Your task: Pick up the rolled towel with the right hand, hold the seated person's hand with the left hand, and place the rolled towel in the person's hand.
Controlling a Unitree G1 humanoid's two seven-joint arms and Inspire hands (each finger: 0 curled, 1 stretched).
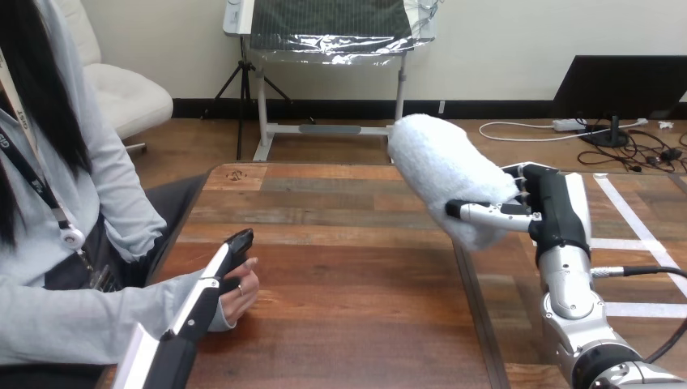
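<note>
Wooden table [348, 267], with a white rolled towel [441, 174] raised above its right edge, clasped in the right hand [555, 212], ready for handover. Left hand [220, 266] lies over the person's hand [243, 296] at left; its grip cannot be told.

The wooden table [348, 267] is spreading over the view's middle and lower part, its planks running crosswise, its far left corner sitting at ten o'clock, its right edge slanting toward five o'clock.
</note>
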